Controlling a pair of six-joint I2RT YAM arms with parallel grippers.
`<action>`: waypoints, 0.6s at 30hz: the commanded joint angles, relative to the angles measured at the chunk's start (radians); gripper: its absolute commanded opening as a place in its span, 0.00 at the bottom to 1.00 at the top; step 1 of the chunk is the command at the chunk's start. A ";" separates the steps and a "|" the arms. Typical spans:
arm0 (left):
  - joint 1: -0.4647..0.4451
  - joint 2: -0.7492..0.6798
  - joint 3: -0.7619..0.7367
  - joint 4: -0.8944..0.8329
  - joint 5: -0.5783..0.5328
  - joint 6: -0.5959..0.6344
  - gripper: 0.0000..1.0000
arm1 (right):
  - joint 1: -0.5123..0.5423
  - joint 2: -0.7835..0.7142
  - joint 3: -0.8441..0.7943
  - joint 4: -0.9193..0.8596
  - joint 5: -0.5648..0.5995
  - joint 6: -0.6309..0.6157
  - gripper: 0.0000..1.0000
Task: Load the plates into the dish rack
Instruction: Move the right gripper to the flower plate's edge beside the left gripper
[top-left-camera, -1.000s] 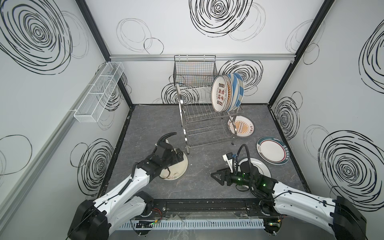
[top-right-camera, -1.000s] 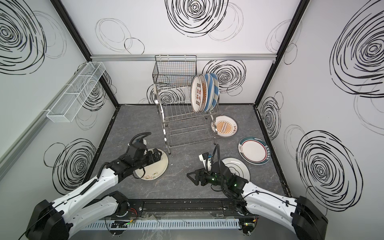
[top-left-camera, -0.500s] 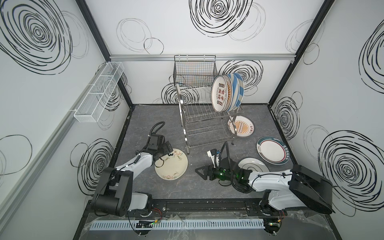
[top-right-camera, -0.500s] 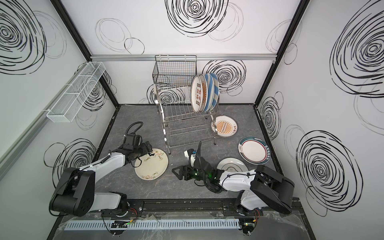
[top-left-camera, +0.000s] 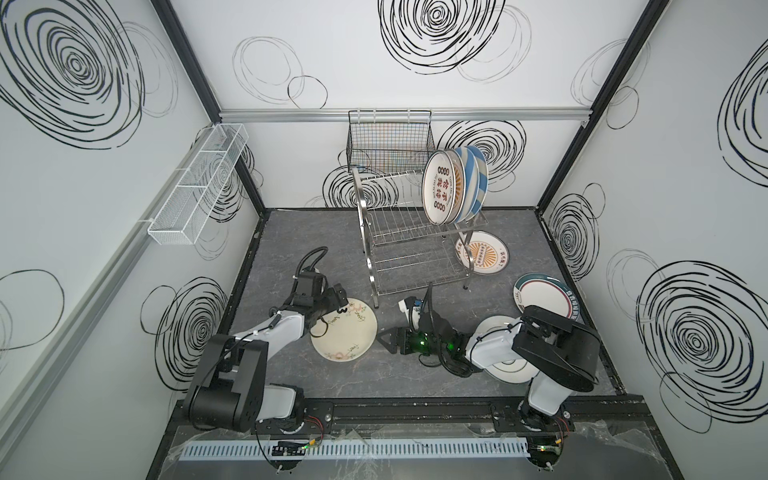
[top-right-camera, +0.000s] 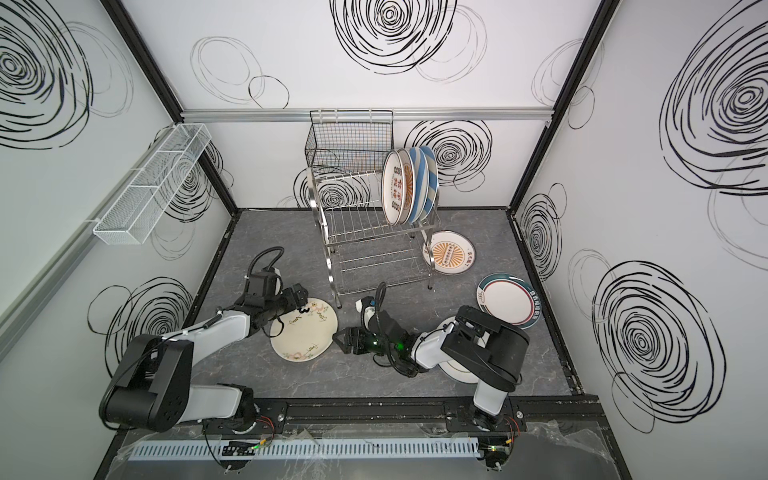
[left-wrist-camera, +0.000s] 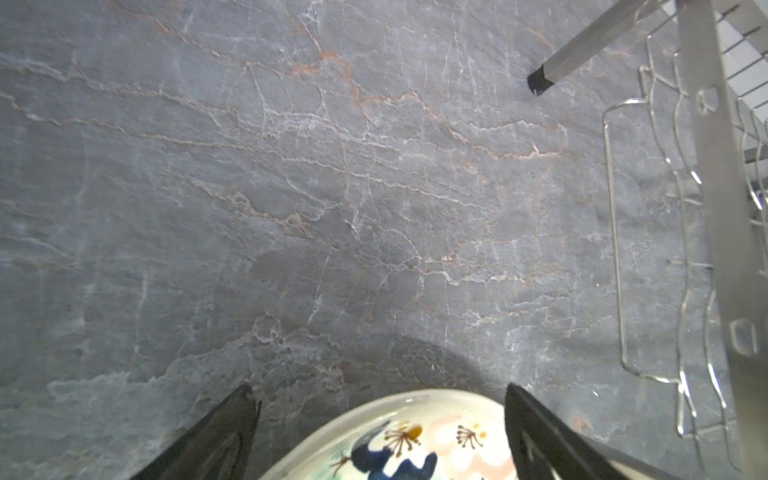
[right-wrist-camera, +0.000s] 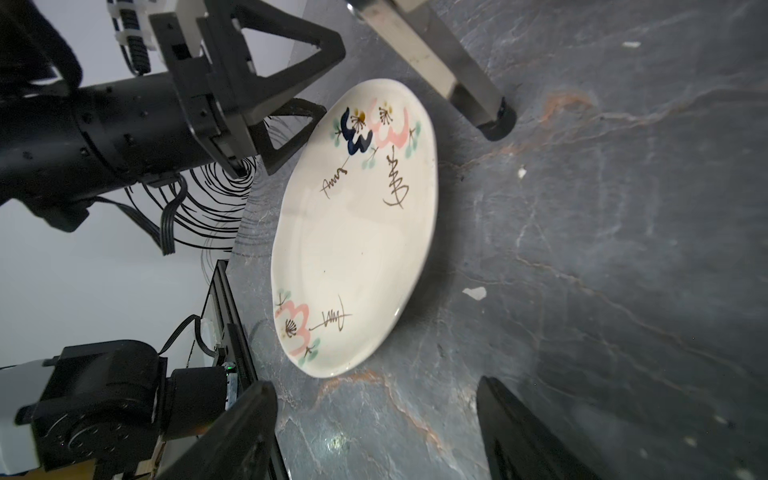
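A cream floral plate (top-left-camera: 344, 330) (top-right-camera: 303, 330) lies flat on the grey floor in front of the dish rack (top-left-camera: 411, 241) (top-right-camera: 374, 237). My left gripper (top-left-camera: 338, 299) (top-right-camera: 299, 297) is open, low at the plate's far-left rim (left-wrist-camera: 415, 440), which shows between its fingers. My right gripper (top-left-camera: 384, 340) (top-right-camera: 338, 338) (right-wrist-camera: 374, 386) is open and empty, just short of the plate's right rim (right-wrist-camera: 357, 232). Several plates (top-left-camera: 453, 187) stand upright at the right end of the rack's top tier.
On the floor lie an orange sunburst plate (top-left-camera: 482, 253) by the rack's right leg, a green-rimmed plate (top-left-camera: 546, 297) near the right wall, and a white plate (top-left-camera: 507, 365) under my right arm. The rack's front leg (right-wrist-camera: 490, 120) stands close to the floral plate.
My left gripper has come off the top of the floral plate and dropped to its far-left rim. My right gripper has slid left toward the plate.
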 joint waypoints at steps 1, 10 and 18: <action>-0.018 -0.020 -0.063 0.012 0.065 -0.026 0.96 | 0.003 0.041 0.027 0.096 0.002 0.046 0.79; -0.101 -0.051 -0.142 0.051 0.075 -0.080 0.96 | 0.003 0.084 0.036 0.094 0.006 0.058 0.79; -0.231 -0.080 -0.199 0.116 0.071 -0.172 0.96 | -0.001 0.064 -0.006 0.099 0.014 0.060 0.79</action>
